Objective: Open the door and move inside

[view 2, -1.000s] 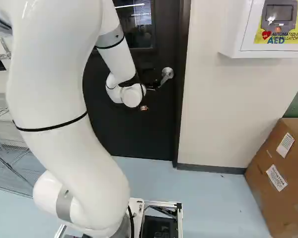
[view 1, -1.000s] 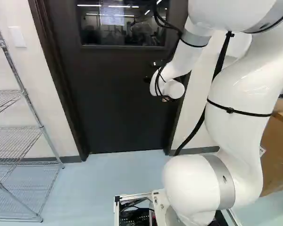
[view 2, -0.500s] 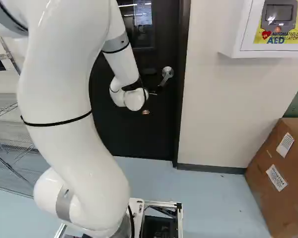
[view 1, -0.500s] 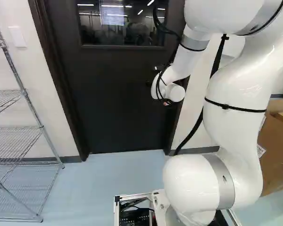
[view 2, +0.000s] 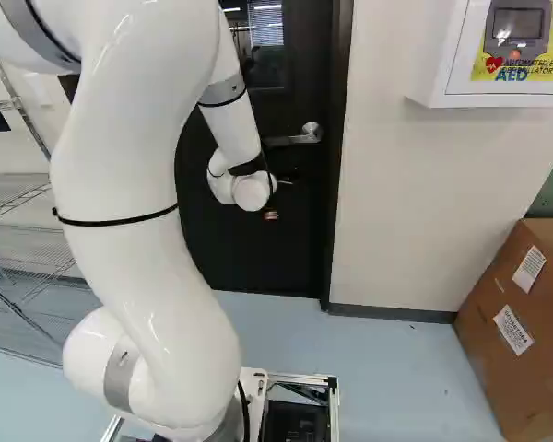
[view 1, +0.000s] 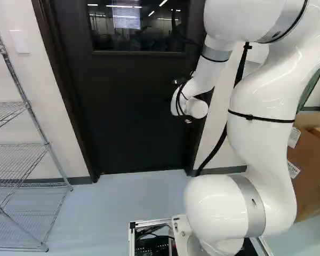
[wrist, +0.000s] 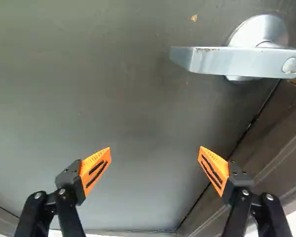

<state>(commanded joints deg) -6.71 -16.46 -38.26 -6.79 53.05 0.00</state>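
Note:
The dark door [view 1: 133, 117] stands in its frame, with no visible opening. Its silver lever handle [view 2: 295, 140] lies level near the door's right edge in the right base view. Lower than the lever, close in front of the door, is my gripper [view 2: 278, 198], largely hidden by the white wrist. In the wrist view my gripper [wrist: 155, 150] has its two orange-padded fingers spread wide, with only door surface beyond them. The lever [wrist: 232, 60] shows ahead of the fingers and off to one side, apart from both.
The dark door frame [view 2: 339, 184] borders the wall at the handle side. A wire shelf rack [view 1: 21, 160] stands at the left of the left base view. Cardboard boxes [view 2: 516, 322] and a white wall cabinet [view 2: 433, 83] are at the right of the right base view.
The lever has swung up from a downward slant to level. The gripper and wrist have moved down, away from it, and the arm's upper links have shifted. The base has not moved.

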